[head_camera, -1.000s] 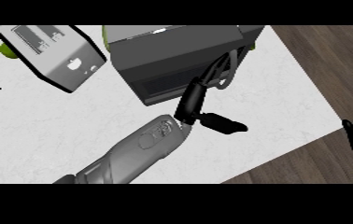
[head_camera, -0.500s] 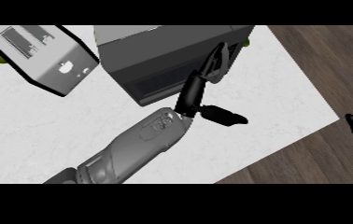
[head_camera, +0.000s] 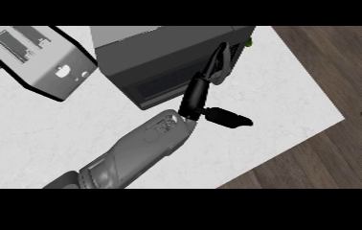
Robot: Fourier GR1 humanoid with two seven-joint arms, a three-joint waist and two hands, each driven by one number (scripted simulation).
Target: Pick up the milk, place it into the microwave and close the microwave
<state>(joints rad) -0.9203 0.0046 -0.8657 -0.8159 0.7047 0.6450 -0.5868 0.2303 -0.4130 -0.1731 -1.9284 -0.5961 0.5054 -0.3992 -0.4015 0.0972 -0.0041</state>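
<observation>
Fingers point(head_camera: 216, 63) of the left hand point(head_camera: 197, 97) lie straight and together against the microwave point(head_camera: 163, 42) door point(head_camera: 155, 85), with the thumb splayed aside, clamped on nothing. Milk is not visible; presumably it sits inside. Step in hand: closing the door. Next move: press until the door seats flush, then withdraw.

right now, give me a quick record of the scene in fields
counter: white, marbled
microwave: dark grey, at the counter's back; door looks shut or nearly so
left hand: open, straight fingers against the microwave's front, thumb out to the side
right hand: not in view
milk: not visible
grey appliance: left of the microwave
floor: wood, past the counter's right edge
</observation>
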